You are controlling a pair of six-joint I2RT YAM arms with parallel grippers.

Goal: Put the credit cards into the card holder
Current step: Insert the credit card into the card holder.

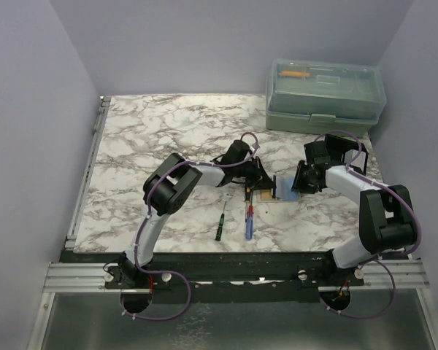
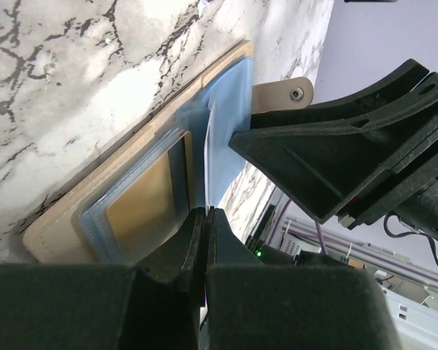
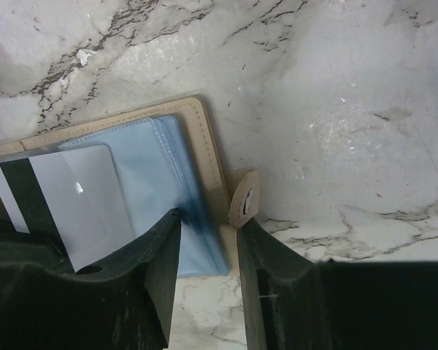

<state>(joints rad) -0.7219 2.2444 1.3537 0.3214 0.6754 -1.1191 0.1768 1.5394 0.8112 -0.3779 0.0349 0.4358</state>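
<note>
On the marble table (image 1: 146, 146), left of centre, we log a green-handled screwdriver (image 1: 220, 222) and just right of it a red-and-blue one (image 1: 249, 221), both lying flat, apart from each other. Next comes the left gripper (image 2: 206, 213), fingers pinched nearly together on the lower edge of a pale credit card (image 3: 69, 200), which is held slanting over the open card holder (image 3: 208, 153). A black magnetic stripe crosses the card; we can read no lettering on its pale face. The holder lies opened flat mid-table, tan cover down, holding a stack of bluish clear sleeves (image 3: 157, 164); one sleeve window shows a tan-gold panel. Its snap tab (image 3: 242, 206) sticks out at the right edge. The right gripper (image 3: 208, 219) is partly spread, one finger resting on the sleeves, the tab between the two; nothing is clamped that we can see. Far right at the back, the translucent green toolbox (image 1: 325, 96) is shut, with an orange-handled tool (image 1: 296, 73) visible through its lid.
</note>
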